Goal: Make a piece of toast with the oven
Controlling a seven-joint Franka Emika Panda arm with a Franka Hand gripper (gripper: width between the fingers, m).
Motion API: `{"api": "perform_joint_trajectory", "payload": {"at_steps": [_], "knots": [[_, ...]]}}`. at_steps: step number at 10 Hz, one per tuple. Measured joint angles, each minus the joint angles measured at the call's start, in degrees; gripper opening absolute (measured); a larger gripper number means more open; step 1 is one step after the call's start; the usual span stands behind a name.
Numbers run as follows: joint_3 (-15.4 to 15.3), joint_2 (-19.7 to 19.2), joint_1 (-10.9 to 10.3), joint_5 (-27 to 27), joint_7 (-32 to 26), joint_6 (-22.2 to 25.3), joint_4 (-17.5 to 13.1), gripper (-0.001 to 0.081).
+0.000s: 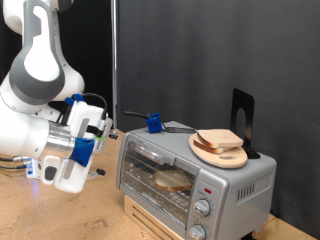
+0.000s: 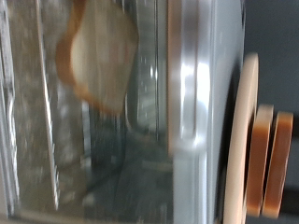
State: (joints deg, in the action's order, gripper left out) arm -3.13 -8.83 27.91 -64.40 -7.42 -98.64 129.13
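Observation:
The silver oven [image 1: 236, 180] stands on a wooden base at the exterior view's lower right. Its glass door looks closed. The piece of toast [image 1: 173, 181] lies inside on the rack, seen through the glass. In the blurred wrist view the toast [image 2: 93, 56] shows behind the glass, beside the oven's metal frame [image 2: 192, 84]. My gripper [image 1: 108, 127] hangs just off the oven's upper left corner, touching nothing that I can see. Its fingers do not show in the wrist view.
A round wooden board [image 1: 232, 158] with a pair of bread slices [image 1: 219, 141] lies on the oven's top; board [image 2: 245, 140] and slices [image 2: 271, 159] also show in the wrist view. A black stand [image 1: 241, 110] rises behind them. A blue clip [image 1: 154, 123] sits on the oven's top, at its left rear.

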Motion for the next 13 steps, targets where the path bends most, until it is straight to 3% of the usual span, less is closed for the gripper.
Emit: {"api": "perform_joint_trajectory", "payload": {"at_steps": [3, 5, 7, 8, 9, 10, 11, 12, 13], "knots": [[-2.30, -4.52, -1.09, -8.89, 2.25, -8.23, -3.77, 0.0808], [-2.99, -8.02, -1.49, -9.72, 5.08, -9.96, -8.20, 0.0808], [-3.48, -11.03, -2.72, -9.74, 5.88, -14.94, -12.02, 0.0808], [-3.47, -11.00, -2.53, -9.73, 5.88, -14.08, -11.85, 0.0808], [-3.34, -11.19, -2.00, -8.09, 5.88, -9.70, -12.11, 0.0808], [-3.12, -12.22, -1.46, -5.06, 6.42, -5.09, -13.82, 0.0808], [-3.09, -14.45, -1.50, -1.44, 7.39, -3.51, -16.92, 0.0808], [-3.09, -17.01, -2.00, 2.11, 8.55, -3.36, -20.28, 0.0808], [-3.16, -19.11, -2.84, 2.61, 8.92, -7.01, -22.54, 0.0808]]}}
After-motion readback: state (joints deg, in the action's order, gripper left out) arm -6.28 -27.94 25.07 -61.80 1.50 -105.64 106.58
